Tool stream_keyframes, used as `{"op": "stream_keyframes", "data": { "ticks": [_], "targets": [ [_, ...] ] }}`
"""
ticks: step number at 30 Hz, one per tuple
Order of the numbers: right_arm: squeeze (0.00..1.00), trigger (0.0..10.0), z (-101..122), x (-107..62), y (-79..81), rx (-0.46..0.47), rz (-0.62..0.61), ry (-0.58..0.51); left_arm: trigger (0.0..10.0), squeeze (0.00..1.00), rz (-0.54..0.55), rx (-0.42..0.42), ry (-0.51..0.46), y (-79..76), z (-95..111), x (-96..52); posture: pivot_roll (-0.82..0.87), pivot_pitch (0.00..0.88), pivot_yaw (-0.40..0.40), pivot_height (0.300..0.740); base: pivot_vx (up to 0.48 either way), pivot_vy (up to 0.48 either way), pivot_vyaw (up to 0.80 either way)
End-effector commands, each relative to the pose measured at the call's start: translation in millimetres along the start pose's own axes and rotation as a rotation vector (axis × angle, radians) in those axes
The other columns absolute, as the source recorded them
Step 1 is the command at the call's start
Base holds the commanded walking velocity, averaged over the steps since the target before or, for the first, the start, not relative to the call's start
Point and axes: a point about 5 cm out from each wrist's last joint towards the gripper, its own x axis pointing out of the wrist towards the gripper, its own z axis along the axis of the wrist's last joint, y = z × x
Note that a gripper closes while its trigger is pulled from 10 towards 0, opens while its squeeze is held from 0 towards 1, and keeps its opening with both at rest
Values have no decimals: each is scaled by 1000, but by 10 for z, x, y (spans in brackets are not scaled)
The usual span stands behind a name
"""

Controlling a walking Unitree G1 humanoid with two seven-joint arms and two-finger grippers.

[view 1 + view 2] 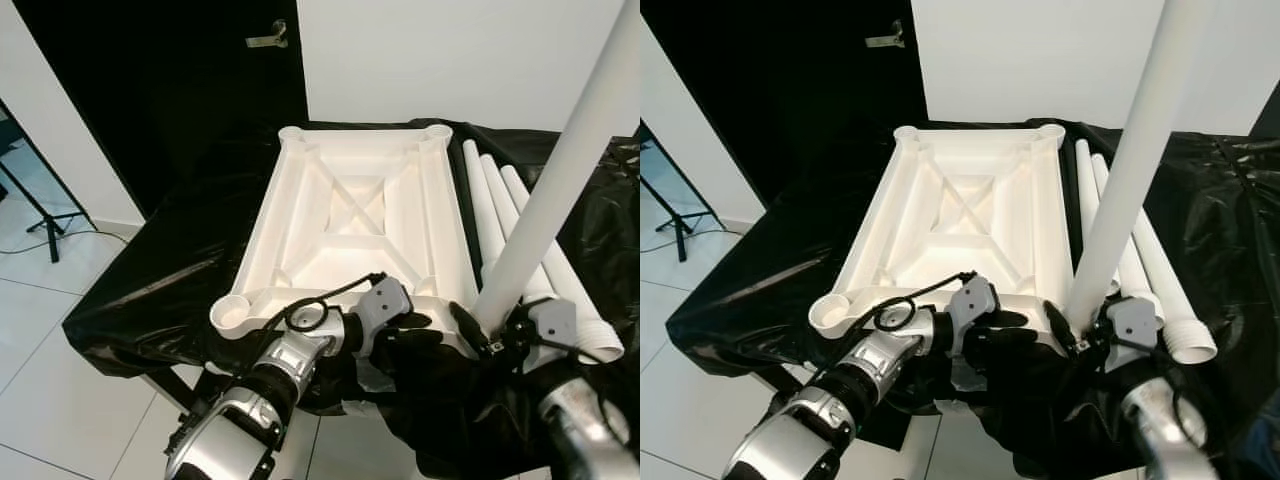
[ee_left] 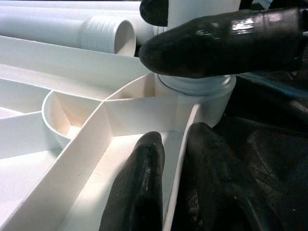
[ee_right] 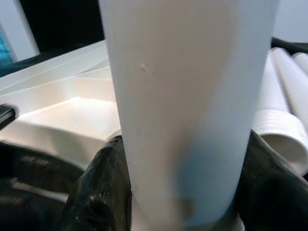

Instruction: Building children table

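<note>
A white children's table top point(image 1: 360, 200) lies upside down on a black-covered surface. In its near right corner socket point(image 2: 202, 89) a white leg point(image 1: 560, 170) stands upright, leaning slightly. My right gripper point(image 1: 492, 335) is shut on this leg just above its base, with a black finger on each side point(image 3: 185, 192). My left gripper point(image 1: 415, 335) is shut on the table top's near rim right beside that corner. One of its fingers point(image 2: 139, 187) is inside the rim and the other is outside.
Three spare white legs point(image 1: 500, 210) lie side by side on the black sheet to the right of the table top. The near left corner socket point(image 1: 235, 315) is open. A dark door point(image 1: 170, 90) and a stand's legs point(image 1: 40, 215) are to the left, over white floor tiles.
</note>
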Motion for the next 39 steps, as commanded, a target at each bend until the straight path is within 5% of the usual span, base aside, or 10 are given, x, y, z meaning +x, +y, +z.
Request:
{"op": "stream_keyframes", "data": {
  "ticks": [1,11,12,13,14,17,18,31,32,39],
  "targets": [
    [0,0,-111,-75,12,-13,-144,60,10000,0,-162,-127,117,-245,-364,-27,78,0,39,740,0,0,0],
    [0,0,-126,-49,31,3,-154,64,10000,0,-163,-127,118,-243,-366,-33,80,0,43,740,0,0,0],
    [576,6784,-111,-29,43,12,-130,55,10000,0,-161,-126,117,-237,-359,-33,80,0,42,740,0,0,0],
    [576,6784,-111,-29,43,12,-130,55,10000,0,-161,-126,117,-237,-359,-33,80,0,42,740,0,0,0],
    [1000,10000,-100,-5,62,29,-103,49,10000,0,-160,-125,116,-233,-354,-33,80,0,41,740,0,0,0],
    [941,10000,-84,37,120,35,-9,51,10000,0,-159,-125,113,-230,-347,-26,76,0,41,740,0,0,0],
    [0,10000,-77,42,119,18,33,53,10000,0,-159,-125,112,-230,-344,-21,75,0,39,740,0,0,0],
    [0,10000,-22,72,-102,-85,286,89,10000,0,-160,-126,111,-229,-339,-13,71,0,38,740,0,0,0],
    [0,392,-21,71,-104,-80,310,95,10000,0,-159,-126,110,-227,-337,-13,71,0,38,740,0,0,0],
    [0,0,-43,39,-41,-33,365,113,10000,0,-155,-128,108,-228,-343,-19,77,0,39,740,0,0,0]
  ]
}}
